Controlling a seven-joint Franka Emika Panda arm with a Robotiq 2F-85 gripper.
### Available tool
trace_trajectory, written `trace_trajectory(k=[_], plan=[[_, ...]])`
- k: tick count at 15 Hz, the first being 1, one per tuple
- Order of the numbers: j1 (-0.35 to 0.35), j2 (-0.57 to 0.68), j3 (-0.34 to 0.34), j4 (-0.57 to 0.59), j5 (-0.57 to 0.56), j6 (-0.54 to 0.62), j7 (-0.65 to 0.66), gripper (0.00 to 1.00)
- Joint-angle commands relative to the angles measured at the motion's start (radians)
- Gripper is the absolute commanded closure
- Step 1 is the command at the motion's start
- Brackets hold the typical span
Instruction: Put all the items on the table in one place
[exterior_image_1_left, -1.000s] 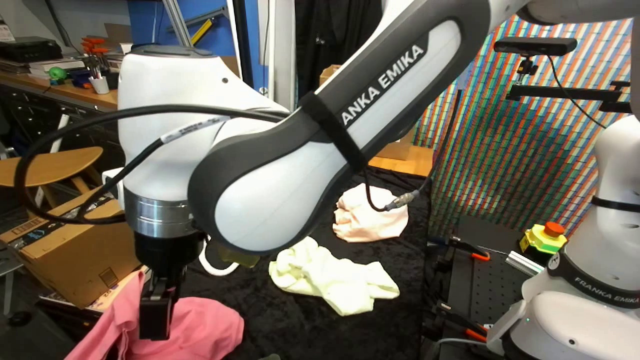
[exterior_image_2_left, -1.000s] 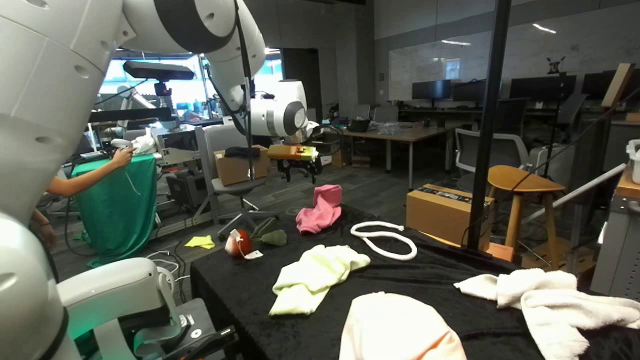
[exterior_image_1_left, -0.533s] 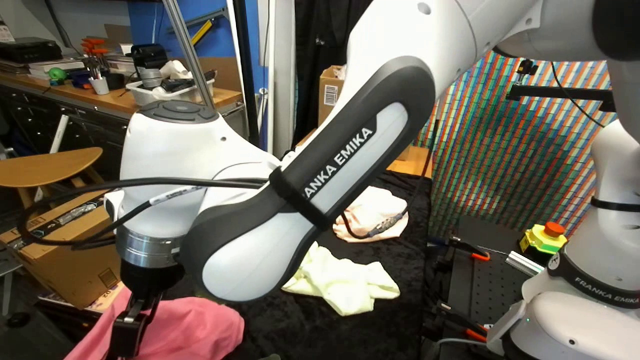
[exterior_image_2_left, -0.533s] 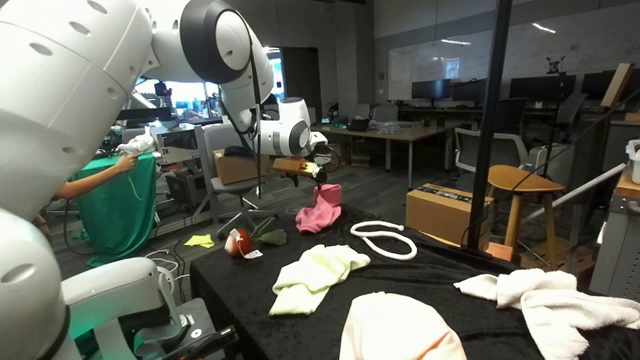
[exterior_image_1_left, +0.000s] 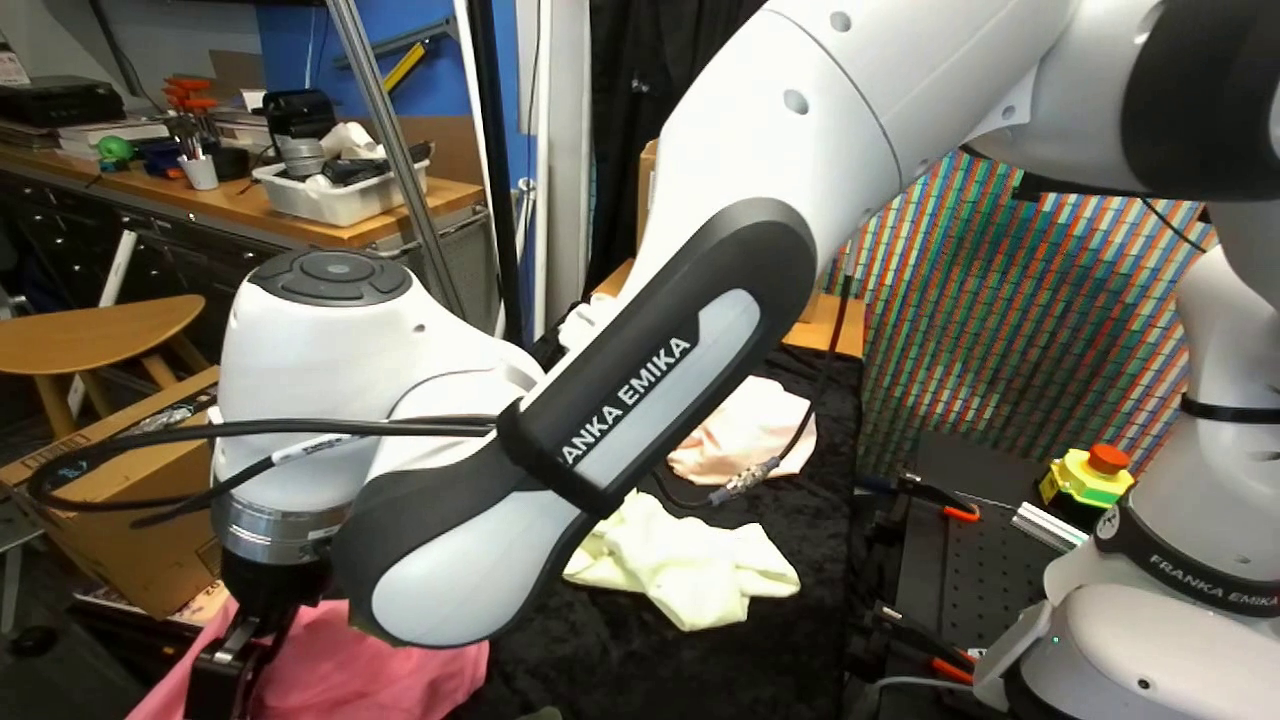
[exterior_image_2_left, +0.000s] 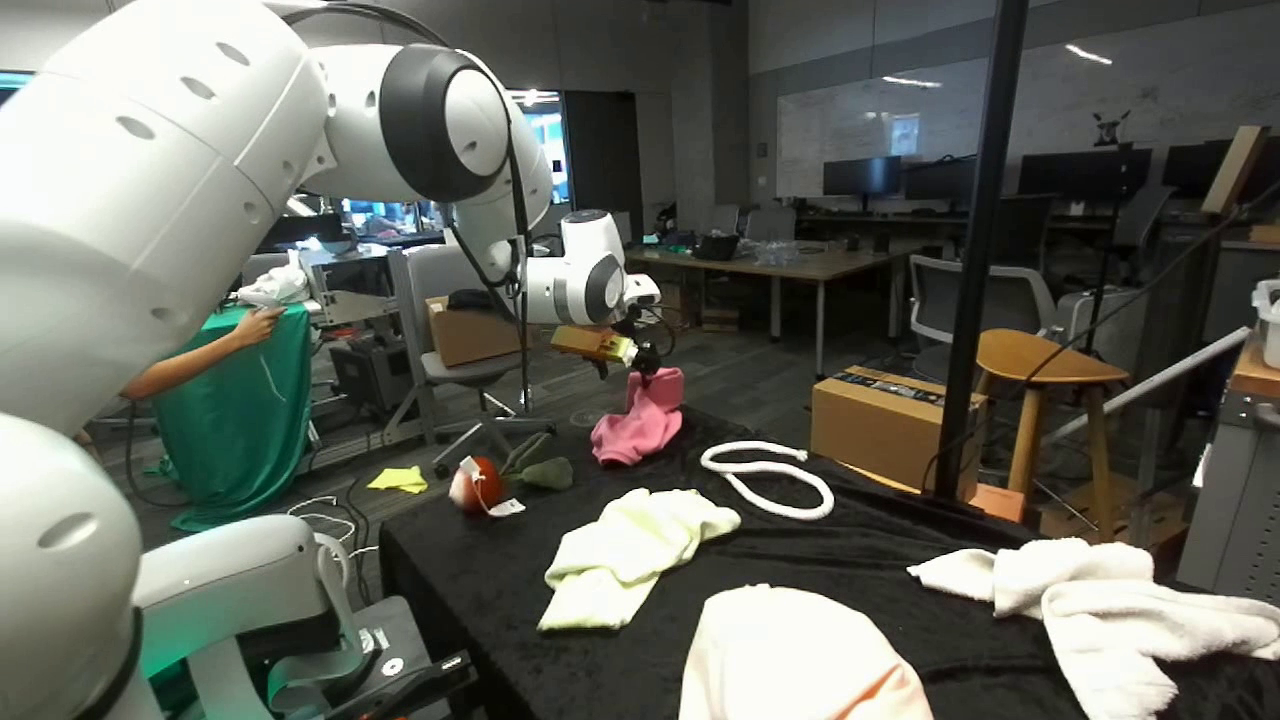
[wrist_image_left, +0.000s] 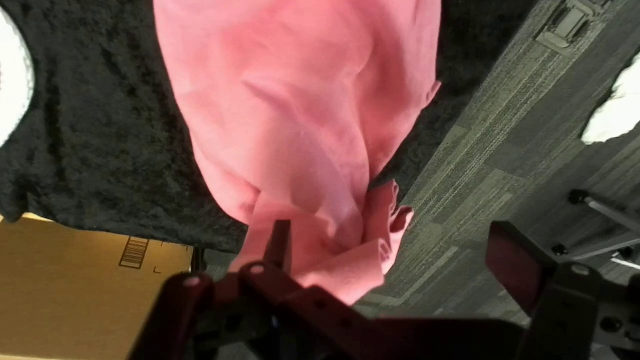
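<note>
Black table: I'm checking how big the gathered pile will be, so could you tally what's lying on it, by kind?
Cloths: 4 (pink cloth, pale yellow cloth, peach cloth, white cloth)
Ropes: 1 (white rope)
Leafy things: 1 (red item with green leaves, seemingly joined)
Total in view: 6

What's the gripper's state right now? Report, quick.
Gripper: open, holding nothing; jaws wide apart, pink cloth not gripped.
</note>
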Motion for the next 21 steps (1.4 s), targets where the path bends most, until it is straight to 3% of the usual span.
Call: trace_trajectory(k=[1, 17, 18, 19, 21], plan=[[0.019, 0.048, -0.019, 0.078, 0.002, 0.017, 0.045, 0.00], [-0.003, 0.174, -0.021, 0.184, 0.029, 0.009, 0.073, 0.00], [-0.008, 0.175, -0.016, 0.185, 0.031, 0.006, 0.067, 0.25], [-0.011, 0.173, -0.013, 0.183, 0.032, 0.004, 0.063, 0.26], [-0.019, 0.169, -0.003, 0.179, 0.036, -0.005, 0.053, 0.42]])
